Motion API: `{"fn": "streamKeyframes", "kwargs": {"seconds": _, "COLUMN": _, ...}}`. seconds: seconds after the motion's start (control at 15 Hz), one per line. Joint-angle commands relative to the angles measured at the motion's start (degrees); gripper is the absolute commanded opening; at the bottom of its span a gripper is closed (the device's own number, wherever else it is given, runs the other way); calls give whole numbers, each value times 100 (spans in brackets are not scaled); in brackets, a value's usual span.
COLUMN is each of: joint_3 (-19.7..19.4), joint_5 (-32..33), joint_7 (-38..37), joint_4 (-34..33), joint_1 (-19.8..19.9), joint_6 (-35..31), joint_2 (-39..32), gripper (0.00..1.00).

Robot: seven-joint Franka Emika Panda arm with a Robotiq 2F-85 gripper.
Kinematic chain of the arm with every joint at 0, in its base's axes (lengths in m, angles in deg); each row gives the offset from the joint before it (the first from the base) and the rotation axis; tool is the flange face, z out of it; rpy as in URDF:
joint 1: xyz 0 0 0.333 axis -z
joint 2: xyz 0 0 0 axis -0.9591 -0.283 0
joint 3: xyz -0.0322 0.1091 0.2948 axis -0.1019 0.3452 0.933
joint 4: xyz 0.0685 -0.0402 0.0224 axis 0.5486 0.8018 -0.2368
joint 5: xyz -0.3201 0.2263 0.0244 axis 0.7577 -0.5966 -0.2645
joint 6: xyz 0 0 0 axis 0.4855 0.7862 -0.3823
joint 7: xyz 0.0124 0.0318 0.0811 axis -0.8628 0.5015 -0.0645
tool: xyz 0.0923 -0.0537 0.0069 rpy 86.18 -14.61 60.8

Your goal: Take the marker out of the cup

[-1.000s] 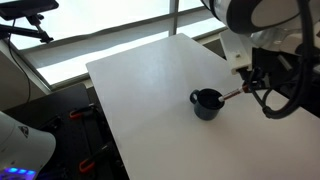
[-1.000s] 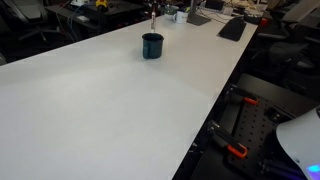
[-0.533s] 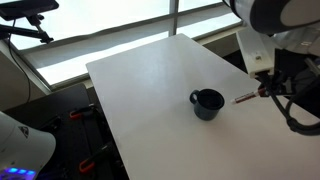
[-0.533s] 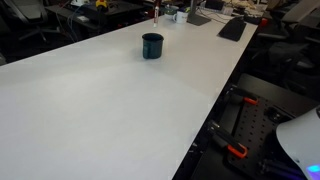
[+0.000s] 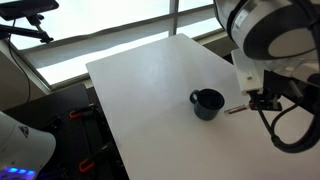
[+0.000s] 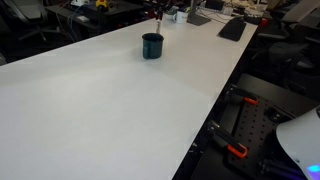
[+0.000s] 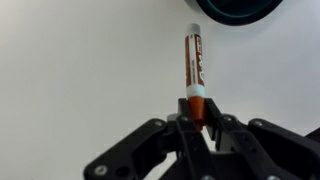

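Observation:
The dark navy cup [image 5: 207, 103] stands upright on the white table [image 5: 150, 80], handle to one side; it also shows in the other exterior view [image 6: 152, 46] and at the top edge of the wrist view [image 7: 236, 10]. My gripper [image 7: 196, 122] is shut on the red end of the marker [image 7: 195, 65], whose paler tip points toward the cup. The marker [image 5: 236, 109] is outside the cup, held to one side of it. In the exterior view facing the cup [image 6: 152, 46] the gripper shows only faintly behind it.
A window wall runs behind the table [image 5: 90, 30]. A keyboard [image 6: 232, 28] and clutter lie on the table's far end. Red-handled tools [image 6: 238, 152] lie on a black base by the table's side. A white robot part [image 5: 20, 140] sits low beside the table.
The marker has gone from the cup's rim out to its side, away from the cup. Over the last half second the gripper has lowered slightly toward the table.

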Motion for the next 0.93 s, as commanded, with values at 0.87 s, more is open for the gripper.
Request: {"fn": "streamKeyframes", "kwargs": {"seconds": 0.87, "joint_3": -161, "joint_5": 75, "joint_7": -65, "joint_4": -905, "joint_1": 37, "joint_6": 546, "joint_2": -1011, "gripper": 5}}
